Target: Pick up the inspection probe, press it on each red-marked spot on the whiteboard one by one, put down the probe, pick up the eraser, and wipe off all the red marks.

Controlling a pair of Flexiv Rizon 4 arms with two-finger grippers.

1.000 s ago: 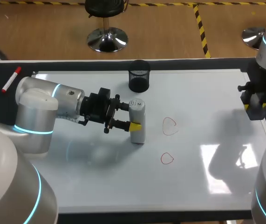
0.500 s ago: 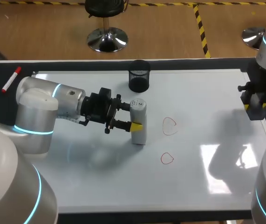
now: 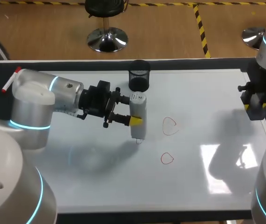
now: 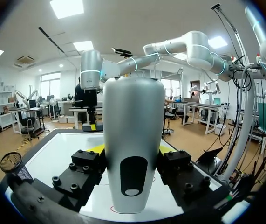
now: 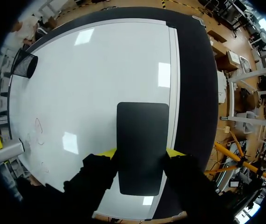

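Clamping the probe [image 3: 137, 116], the left claw [image 4: 133, 153] shows only slivers of yellow; the right claw [image 5: 141, 152] pinches the eraser [image 5: 141, 140].

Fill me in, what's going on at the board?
The left gripper is shut on the white probe, holding it upright over the whiteboard, above one of the three red marks, which are all unwiped. The right gripper holds the black eraser at the board's right edge.
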